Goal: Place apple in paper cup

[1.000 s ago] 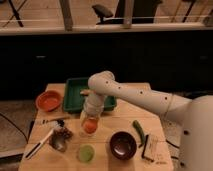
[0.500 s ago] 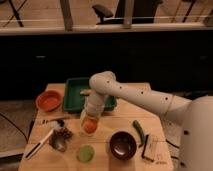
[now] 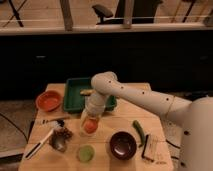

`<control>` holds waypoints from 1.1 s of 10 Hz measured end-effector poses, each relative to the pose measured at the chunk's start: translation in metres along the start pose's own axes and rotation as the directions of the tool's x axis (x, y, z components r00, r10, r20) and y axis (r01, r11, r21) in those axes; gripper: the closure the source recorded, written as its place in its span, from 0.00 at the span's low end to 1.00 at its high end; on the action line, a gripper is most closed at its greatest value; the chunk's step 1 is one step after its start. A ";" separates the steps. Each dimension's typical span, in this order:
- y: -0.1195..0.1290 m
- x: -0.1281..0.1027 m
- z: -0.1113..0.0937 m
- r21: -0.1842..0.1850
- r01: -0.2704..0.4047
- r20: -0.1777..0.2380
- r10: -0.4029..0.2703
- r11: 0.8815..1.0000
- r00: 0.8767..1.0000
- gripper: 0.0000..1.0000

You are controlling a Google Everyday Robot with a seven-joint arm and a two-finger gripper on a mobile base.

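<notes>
so, from the left: a white-handled utensil (image 3: 39, 146) lies slantwise at the near left corner of the wooden table (image 3: 125, 109). behind it sits an orange bowl (image 3: 49, 100), far larger than the fruit. a green tray (image 3: 75, 102) stands at the back edge, just beside the bowl, with something pale yellow in it that i cannot identify. a light green cup (image 3: 86, 153) stands at the front edge.

the gripper (image 3: 90, 125) hangs tilted in front of the tray, above and behind the green cup. the apple (image 3: 90, 127) shows at its lower end: small, round, orange-red, glowing against pale material on both sides. whether that pale material is the gripper alone or also the paper cup, i cannot tell. whether the gripper clamps the apple or has let go, i cannot tell either.

further right come a dark brown bowl (image 3: 123, 145) and a long green vegetable (image 3: 139, 131). the white arm (image 3: 142, 98) runs off to the robot's body at the right.
</notes>
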 end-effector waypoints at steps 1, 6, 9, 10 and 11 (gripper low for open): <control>0.000 0.001 0.000 0.005 -0.005 0.001 0.005 1.000 1.000 0.87; 0.004 0.002 -0.001 0.025 -0.013 0.007 0.012 1.000 1.000 0.61; 0.006 0.004 -0.003 0.038 -0.017 0.006 0.017 0.999 1.000 0.37; 0.007 0.004 -0.004 0.041 -0.019 0.004 0.019 0.999 1.000 0.37; 0.009 0.005 -0.005 0.046 -0.023 0.004 0.023 0.999 1.000 0.42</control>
